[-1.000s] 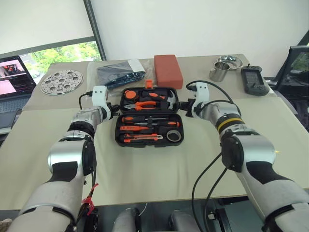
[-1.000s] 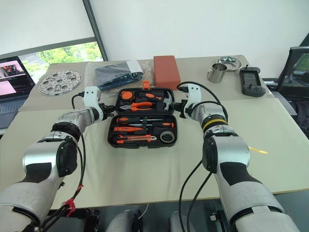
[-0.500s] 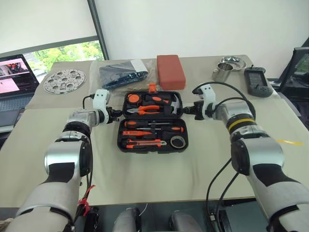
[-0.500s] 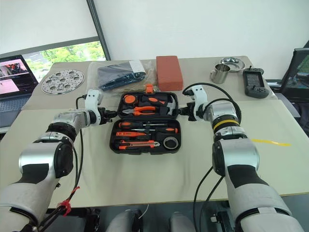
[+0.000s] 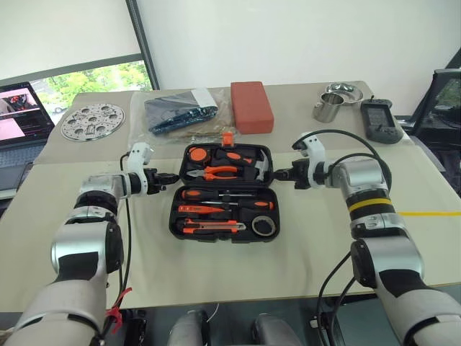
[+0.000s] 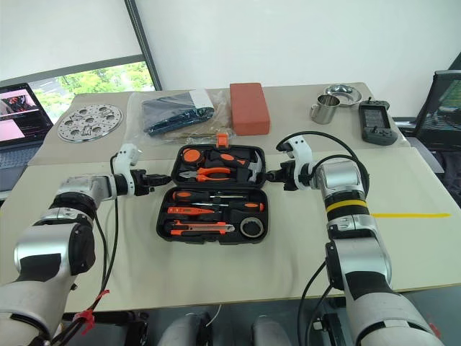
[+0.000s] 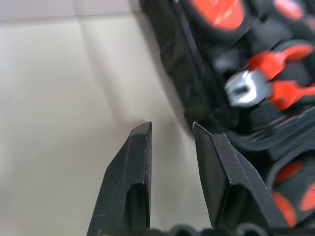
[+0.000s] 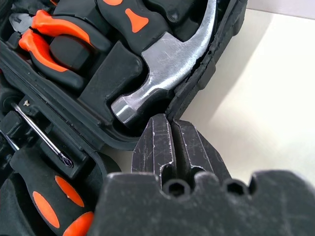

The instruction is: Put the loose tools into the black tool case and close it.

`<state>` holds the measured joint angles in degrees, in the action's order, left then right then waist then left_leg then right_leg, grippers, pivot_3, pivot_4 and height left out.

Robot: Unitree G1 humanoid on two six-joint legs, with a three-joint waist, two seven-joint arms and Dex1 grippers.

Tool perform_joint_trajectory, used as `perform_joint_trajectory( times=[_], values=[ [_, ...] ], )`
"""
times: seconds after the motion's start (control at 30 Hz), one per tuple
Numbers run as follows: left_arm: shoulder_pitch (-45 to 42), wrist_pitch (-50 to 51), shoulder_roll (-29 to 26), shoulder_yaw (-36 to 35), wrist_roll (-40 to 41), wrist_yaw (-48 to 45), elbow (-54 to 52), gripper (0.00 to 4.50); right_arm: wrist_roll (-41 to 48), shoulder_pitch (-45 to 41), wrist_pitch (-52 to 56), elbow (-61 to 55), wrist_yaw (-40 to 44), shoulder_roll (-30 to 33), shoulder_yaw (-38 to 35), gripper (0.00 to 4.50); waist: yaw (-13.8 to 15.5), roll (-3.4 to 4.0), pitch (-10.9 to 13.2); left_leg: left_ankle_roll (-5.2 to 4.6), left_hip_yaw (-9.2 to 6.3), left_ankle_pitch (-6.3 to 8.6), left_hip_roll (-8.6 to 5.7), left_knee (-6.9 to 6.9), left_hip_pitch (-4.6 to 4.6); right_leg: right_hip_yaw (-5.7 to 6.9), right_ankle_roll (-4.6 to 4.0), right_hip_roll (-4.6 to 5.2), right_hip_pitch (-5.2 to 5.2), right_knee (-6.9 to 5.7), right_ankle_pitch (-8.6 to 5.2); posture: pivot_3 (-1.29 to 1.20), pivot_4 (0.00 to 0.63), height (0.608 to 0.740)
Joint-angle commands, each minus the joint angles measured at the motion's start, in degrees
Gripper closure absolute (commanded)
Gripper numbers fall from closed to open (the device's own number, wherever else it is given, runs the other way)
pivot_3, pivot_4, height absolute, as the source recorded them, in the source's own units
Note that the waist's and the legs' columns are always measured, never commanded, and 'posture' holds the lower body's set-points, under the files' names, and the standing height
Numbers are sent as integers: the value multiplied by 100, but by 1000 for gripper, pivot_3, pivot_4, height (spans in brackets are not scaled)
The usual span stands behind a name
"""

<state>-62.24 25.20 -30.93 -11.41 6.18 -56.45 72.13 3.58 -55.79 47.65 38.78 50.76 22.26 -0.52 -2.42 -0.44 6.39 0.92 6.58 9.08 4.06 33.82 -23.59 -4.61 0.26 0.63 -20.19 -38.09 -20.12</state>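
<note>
Black moulded plastic tool case [image 5: 175,216] lies wide open in the middle of the beige table [image 5: 238,270], hinge running across, its small orange latch [image 5: 227,137] on the far edge. In the near half sit two slim black-and-orange-handled screwdrivers [image 5: 230,194], a black-and-orange utility knife [image 5: 209,227] and a small grey round roll [image 5: 264,227] — all seated in their slots. The far half holds orange-handled pliers [image 5: 214,172] and a steel hammer [image 8: 165,64].

The left gripper [image 5: 170,176] points at the case's left edge, level with the hinge; in the left wrist view its two black fingers [image 7: 133,182] stand apart with bare table between them, holding nothing, the inner one just beside the case wall. The right gripper [image 5: 276,173] points at the case's right edge by the hammer head. Its fingers [image 8: 157,147] are pressed together, with their tips touching the case rim — whether they grip it I cannot tell.

Beyond the case lie a red rectangular block [image 5: 251,106] and a clear bag of dark items [image 5: 176,112]. A round perforated metal disc [image 5: 92,122] and a laptop [image 5: 20,119] are far left; a steel mug [image 5: 326,109], a steel bowl [image 5: 343,91] and a black handheld device [image 5: 379,120] are far right.
</note>
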Motion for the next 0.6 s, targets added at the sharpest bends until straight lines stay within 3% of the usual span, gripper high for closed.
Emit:
perform_joint_trajectory(
  times=[0.03,0.1,0.23,0.33,0.43,0.6],
  values=[
    [-495,-238,14,-240,290,-53,-173,3072,180,-28,-41,-124,-37,-137,67,4493,3,-4,0,0,-2,0,0,0,-2,5,0,0,1,0,0,0,150,740],
    [-535,-253,115,-164,255,-187,-132,3072,190,-49,-57,-97,-91,-170,63,4493,-9,-4,0,-2,1,1,1,0,4,11,0,4,4,2,0,0,150,740],
    [-533,-383,335,20,104,-126,-78,1952,195,-43,-75,-102,-166,-240,65,4500,-34,-5,-1,-2,2,2,0,-3,29,12,0,5,5,2,0,0,150,740],
    [-540,-526,431,116,-86,558,34,886,204,-55,-102,-80,-201,-251,52,4500,-58,-5,-1,-2,1,2,9,-1,30,12,0,-3,0,0,0,0,150,740],
    [-567,-743,430,78,-131,1147,98,886,227,-46,-110,-102,-253,-246,30,4500,-58,-5,0,-2,2,2,18,0,32,11,0,-9,-1,0,0,0,150,740],
    [-575,-856,262,-59,-26,1175,44,886,285,24,-74,-188,-303,-215,31,4500,-54,-6,0,-1,6,2,25,-1,32,11,0,-13,-2,-1,0,0,150,740]
  ],
)
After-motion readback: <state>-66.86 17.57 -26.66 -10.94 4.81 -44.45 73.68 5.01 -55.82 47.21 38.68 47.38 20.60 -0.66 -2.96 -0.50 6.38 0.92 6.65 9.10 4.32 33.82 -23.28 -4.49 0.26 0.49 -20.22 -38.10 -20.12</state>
